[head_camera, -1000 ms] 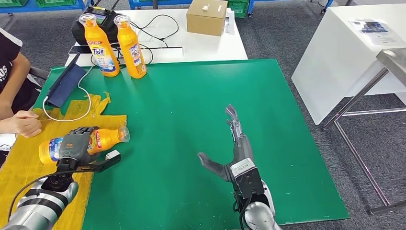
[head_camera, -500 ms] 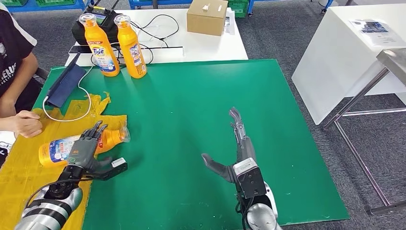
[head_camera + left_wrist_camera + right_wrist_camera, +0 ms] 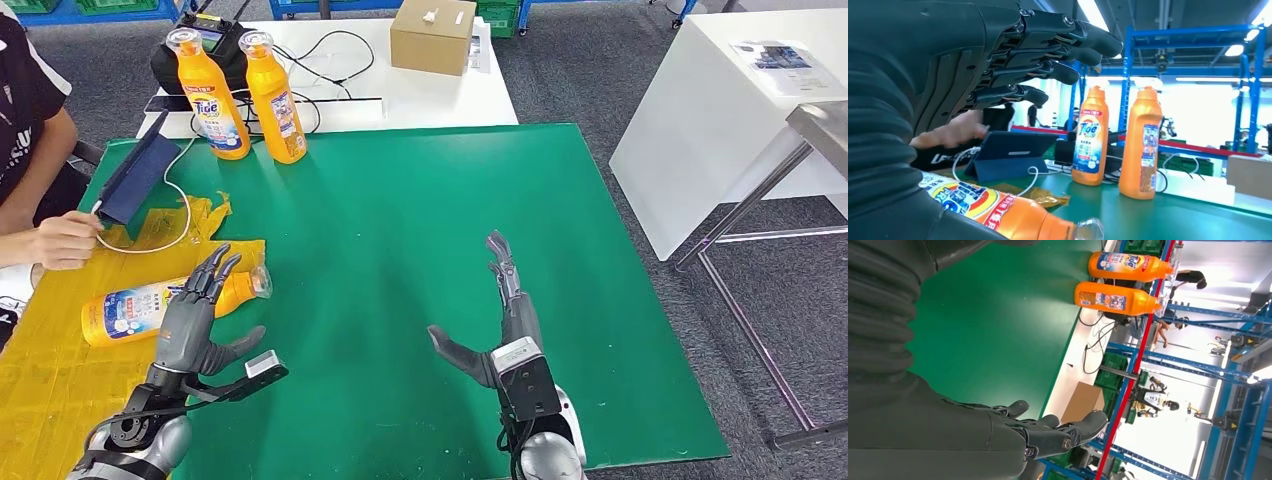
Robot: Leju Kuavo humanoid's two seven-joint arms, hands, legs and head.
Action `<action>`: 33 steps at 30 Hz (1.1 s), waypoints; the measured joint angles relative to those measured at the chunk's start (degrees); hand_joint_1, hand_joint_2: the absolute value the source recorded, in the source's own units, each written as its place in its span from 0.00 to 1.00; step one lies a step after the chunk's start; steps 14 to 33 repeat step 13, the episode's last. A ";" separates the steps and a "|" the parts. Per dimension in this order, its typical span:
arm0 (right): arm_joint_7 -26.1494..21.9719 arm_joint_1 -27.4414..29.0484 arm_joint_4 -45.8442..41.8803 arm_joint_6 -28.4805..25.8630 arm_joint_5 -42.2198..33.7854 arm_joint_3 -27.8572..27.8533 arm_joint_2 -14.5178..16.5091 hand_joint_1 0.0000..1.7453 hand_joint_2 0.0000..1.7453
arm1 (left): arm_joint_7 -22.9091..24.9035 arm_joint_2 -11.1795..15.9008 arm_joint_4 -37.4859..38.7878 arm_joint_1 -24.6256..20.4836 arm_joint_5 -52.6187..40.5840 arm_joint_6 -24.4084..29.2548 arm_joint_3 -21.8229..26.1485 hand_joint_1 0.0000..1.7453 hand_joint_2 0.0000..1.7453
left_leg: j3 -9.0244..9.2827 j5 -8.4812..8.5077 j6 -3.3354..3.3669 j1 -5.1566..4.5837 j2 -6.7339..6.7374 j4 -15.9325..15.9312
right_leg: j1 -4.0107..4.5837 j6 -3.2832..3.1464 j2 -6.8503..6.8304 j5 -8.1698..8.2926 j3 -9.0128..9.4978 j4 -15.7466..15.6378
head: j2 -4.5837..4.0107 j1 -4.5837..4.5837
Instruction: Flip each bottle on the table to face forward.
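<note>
Green mat covers the work table, largest item in the head view. Yellow plastic sheet overlaps the mat's left edge, crumpled at its far end.

White table sits behind the mat; on it a cardboard box and black cables. A second white table stands well apart on the right.

Person seated at far left, one hand at the white cable beside a dark blue tablet case propped on the mat.

Left hand: fingers extended and spread, thumb out to the side, holding nothing. It hovers well above the lying bottle, not touching it. Left wrist view confirms fingers apart, bottle below the palm.

Right hand: flat and open over bare mat near the middle front, fingers straight, thumb out toward the left, nothing held.

Lying bottle: orange, on its side on the yellow sheet, clear cap pointing right toward the mat, label up.

Two upright orange bottles at the mat's far left corner, just beside each other: Tide bottle shows its front logo; second bottle shows a back label.
</note>
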 joint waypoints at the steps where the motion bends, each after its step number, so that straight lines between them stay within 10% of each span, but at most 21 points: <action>1: 0.00 0.02 0.00 0.00 -0.01 -0.03 0.00 0.00 1.00 | 0.01 -0.01 -0.41 0.18 0.00 -0.01 0.07 0.00 1.00 | 0.00 0.00 0.00 0.00 0.00 0.00 | 0.00 0.00 0.00 0.00 0.00 0.00 | 0.00 0.00; 13: -3.29 0.60 -0.56 -1.14 -0.78 -0.20 -0.05 0.00 1.00 | -13.61 -3.50 -8.24 4.62 12.74 4.22 0.58 0.00 1.00 | 0.00 -0.04 0.01 -0.05 -0.01 0.00 | -0.04 0.01 0.00 0.00 0.02 -0.02 | 0.00 0.00; 33: -3.29 0.60 -0.56 -1.14 -0.78 -0.20 -0.05 0.00 1.00 | -13.61 -3.50 -8.24 4.62 12.74 4.22 0.58 0.00 1.00 | 0.00 -0.04 0.01 -0.05 -0.01 0.00 | -0.04 0.01 0.00 0.00 0.02 -0.02 | 0.00 0.00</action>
